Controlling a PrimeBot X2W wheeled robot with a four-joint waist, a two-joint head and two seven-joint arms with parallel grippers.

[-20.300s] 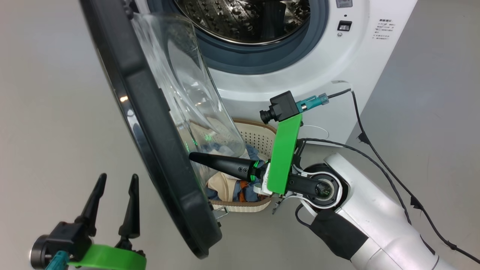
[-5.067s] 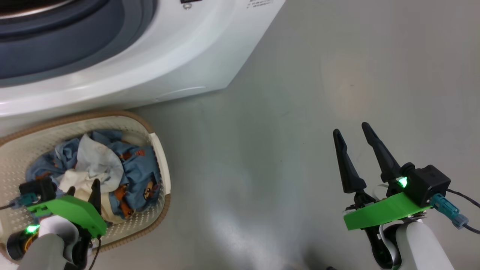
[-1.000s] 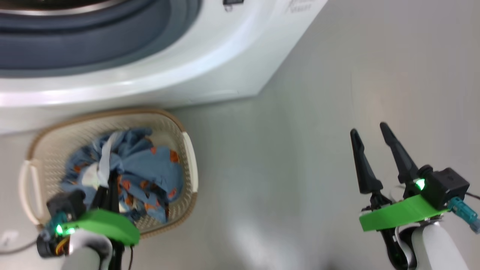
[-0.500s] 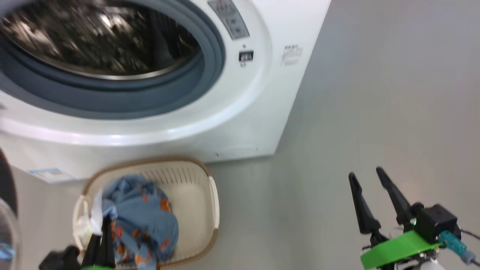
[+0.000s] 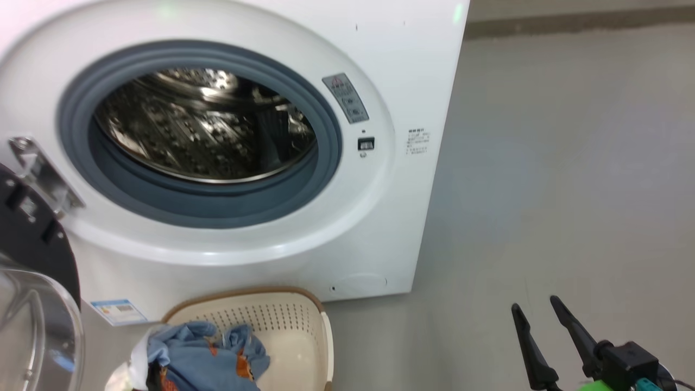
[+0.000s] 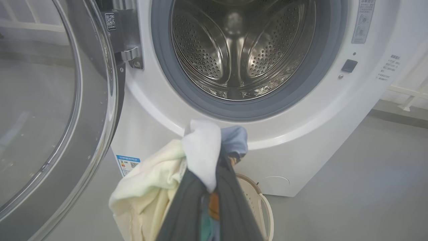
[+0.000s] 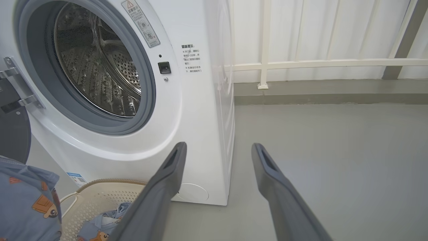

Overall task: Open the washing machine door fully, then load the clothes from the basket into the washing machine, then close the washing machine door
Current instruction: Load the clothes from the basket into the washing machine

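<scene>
Since the frame a second back, my head camera had tilted upward, and the left gripper (image 6: 211,187) had come up out of the basket (image 5: 296,320) with a bundle of the clothes (image 6: 200,150). From the head view I saw the washing machine (image 5: 418,70) with its steel drum (image 5: 201,130) showing inside the grey gasket (image 5: 217,203). The washing machine door (image 5: 38,244) was swung open at the left edge. The basket sat on the floor (image 5: 543,190) just in front of the machine's base, with blue fabric bunched at its left side. The right gripper (image 5: 534,303) was low at the right, over the floor. Through the left wrist view, the left gripper was clamped tight on a white piece, with cream and blue fabric hanging alongside. The bundle was held up before the machine's white front, just under the opening, with the basket below it. Through the right wrist view, the right gripper stood wide, bare floor between its fingers, near the machine's right corner. A blue printed garment hung at the lower left above the basket, more blue lay inside, and a white railing (image 7: 317,63) ran behind.
</scene>
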